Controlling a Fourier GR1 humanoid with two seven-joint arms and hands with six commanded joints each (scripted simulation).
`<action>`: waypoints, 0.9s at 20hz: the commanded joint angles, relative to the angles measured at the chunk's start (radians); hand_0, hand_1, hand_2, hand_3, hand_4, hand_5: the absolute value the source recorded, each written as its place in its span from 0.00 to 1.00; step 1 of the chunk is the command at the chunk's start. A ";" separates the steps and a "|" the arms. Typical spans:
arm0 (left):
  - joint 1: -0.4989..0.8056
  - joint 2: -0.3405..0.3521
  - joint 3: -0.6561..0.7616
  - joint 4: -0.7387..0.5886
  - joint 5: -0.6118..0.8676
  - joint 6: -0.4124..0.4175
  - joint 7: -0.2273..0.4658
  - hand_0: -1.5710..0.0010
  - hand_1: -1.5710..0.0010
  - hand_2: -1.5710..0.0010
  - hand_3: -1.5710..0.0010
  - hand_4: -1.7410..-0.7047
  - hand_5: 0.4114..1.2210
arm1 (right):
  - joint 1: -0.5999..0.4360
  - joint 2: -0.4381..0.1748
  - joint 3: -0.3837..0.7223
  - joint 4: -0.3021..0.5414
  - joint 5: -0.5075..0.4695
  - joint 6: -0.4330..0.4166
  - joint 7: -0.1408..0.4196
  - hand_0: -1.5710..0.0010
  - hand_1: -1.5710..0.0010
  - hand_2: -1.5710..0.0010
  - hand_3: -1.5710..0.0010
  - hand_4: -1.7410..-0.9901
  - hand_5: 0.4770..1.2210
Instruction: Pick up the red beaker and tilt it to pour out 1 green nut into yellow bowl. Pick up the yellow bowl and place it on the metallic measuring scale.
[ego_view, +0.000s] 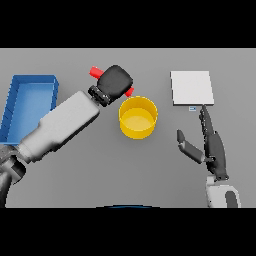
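Three containers sit within my reach on the grey bench (100, 170): a red beaker (95, 72), a yellow bowl (138, 117) and a blue tray (30, 102). The beaker is in my left hand (116, 80), and my fingers are curled round its middle so that only its two red ends show, one poking out up and to the left, the other down toward the bowl. It is tipped well over, with the lower end just above the bowl's far-left rim. I cannot see into the beaker, so I cannot tell what is inside it. The bowl stands upright near the middle of the bench, and all I can make out inside it is yellow. The tray lies along the left edge of the bench, partly hidden under my left forearm, and what shows of its floor is plain blue. The scale (192, 87) is a pale square plate at the far right, well apart from the bowl, with bare bench between them. My right hand (212, 145) rests near the right side, fingers straight and pointing up toward the scale's near edge, thumb spread out to the left, holding nothing. Open bench runs in front of the bowl down to the near edge.
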 joint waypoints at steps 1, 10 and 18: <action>-0.021 0.001 -0.027 0.012 -0.020 -0.012 -0.010 0.00 0.00 0.00 0.08 0.02 1.00 | -0.005 -0.002 -0.006 0.006 -0.011 0.005 0.006 1.00 1.00 1.00 1.00 0.59 0.24; -0.143 -0.022 -0.249 0.091 -0.147 -0.073 -0.060 0.00 0.00 0.00 0.01 0.00 1.00 | 0.005 0.013 0.008 0.005 0.025 -0.021 0.013 1.00 1.00 1.00 1.00 0.62 0.18; -0.257 -0.053 -0.393 0.161 -0.201 -0.122 -0.128 0.00 0.00 0.00 0.00 0.01 1.00 | -0.002 0.013 0.022 0.002 0.072 -0.046 0.028 1.00 1.00 1.00 1.00 0.70 0.15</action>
